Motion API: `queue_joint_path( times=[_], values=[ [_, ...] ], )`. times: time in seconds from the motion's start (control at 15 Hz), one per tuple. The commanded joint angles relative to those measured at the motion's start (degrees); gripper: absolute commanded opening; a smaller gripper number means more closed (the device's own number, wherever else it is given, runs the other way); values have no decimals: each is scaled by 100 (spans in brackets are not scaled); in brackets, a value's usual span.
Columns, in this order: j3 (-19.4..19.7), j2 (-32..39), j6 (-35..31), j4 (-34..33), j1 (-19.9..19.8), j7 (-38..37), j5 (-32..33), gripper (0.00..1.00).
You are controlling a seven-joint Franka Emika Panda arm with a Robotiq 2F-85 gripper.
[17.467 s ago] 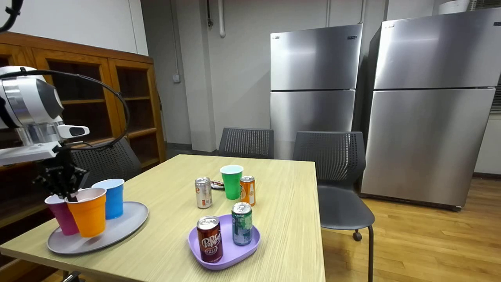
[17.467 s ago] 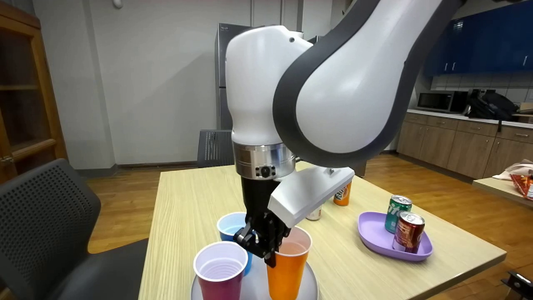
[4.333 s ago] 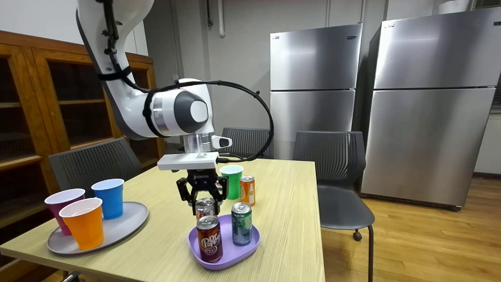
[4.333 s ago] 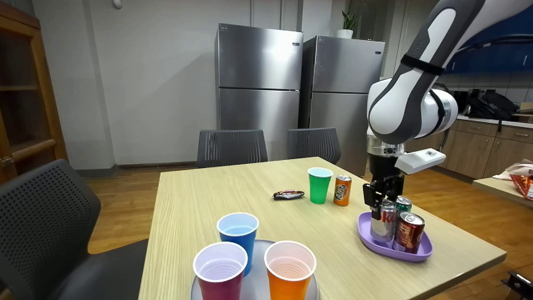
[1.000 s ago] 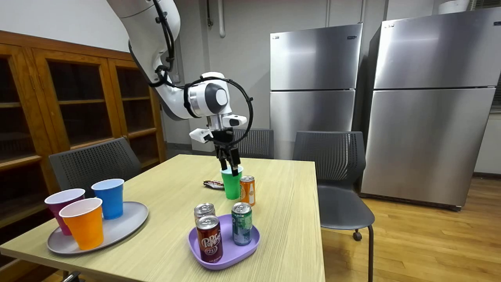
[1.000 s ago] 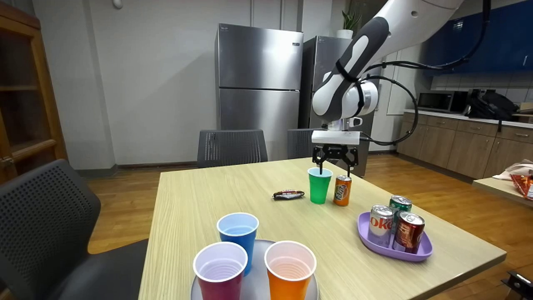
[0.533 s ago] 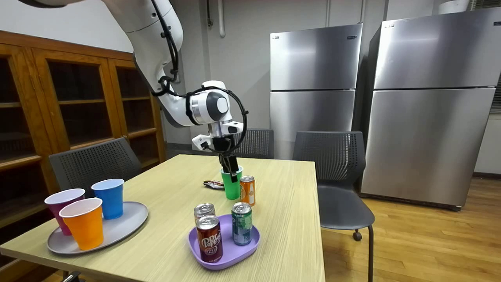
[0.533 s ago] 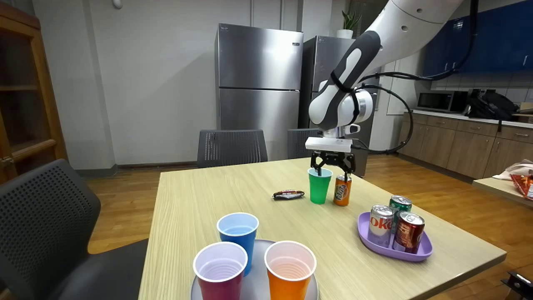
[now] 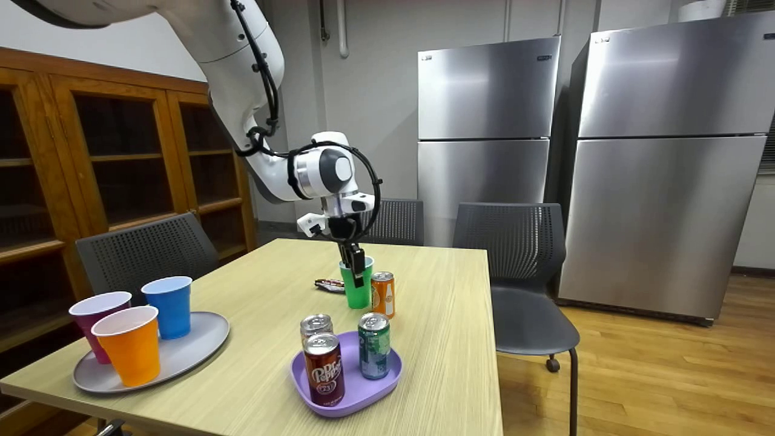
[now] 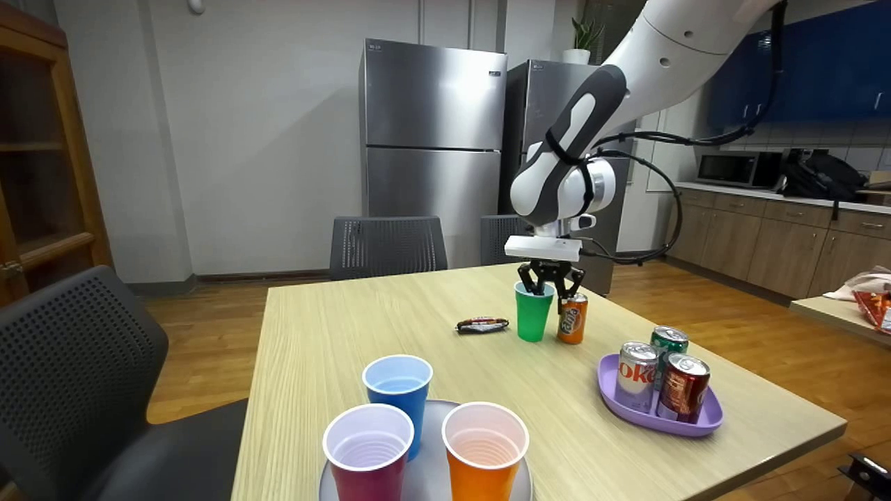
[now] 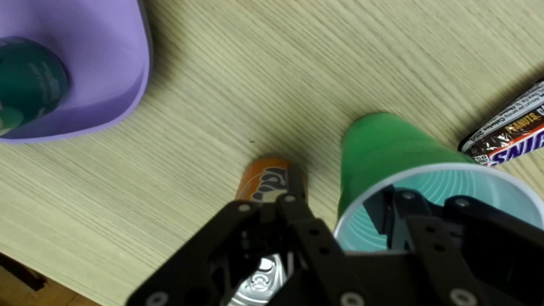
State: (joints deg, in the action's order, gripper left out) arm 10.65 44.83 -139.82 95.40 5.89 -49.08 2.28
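Wrist view: gripper (image 11: 335, 197) hides parts of the green cup (image 11: 382, 144) and orange can (image 11: 254, 180); candy bar (image 11: 516, 131) cut by the right edge. In an exterior view we lose most of the silver can (image 9: 315, 324) behind the Dr Pepper can (image 9: 325, 375).

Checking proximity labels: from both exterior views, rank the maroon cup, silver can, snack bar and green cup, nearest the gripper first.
1. Green cup: gripper straddles its rim.
2. Snack bar: beside that cup.
3. Silver can: in purple tray.
4. Maroon cup: on gray plate.
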Motion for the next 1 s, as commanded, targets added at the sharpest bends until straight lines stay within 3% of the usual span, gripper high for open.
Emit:
queue_joint_path(
  times=[0.0, 0.07, 0.13, 0.6, 0.93],
  values=[
    [44, 107, 112, -210, 67, -107, -43, 12],
    [39, 107, 95, -206, 63, -99, -50, 3],
    [39, 94, 80, -187, 62, -90, -50, 0],
    [-35, -280, -112, 188, 34, 193, -7, 1],
    [-355, -954, -318, 902, -68, 1240, -54, 1]
  ],
)
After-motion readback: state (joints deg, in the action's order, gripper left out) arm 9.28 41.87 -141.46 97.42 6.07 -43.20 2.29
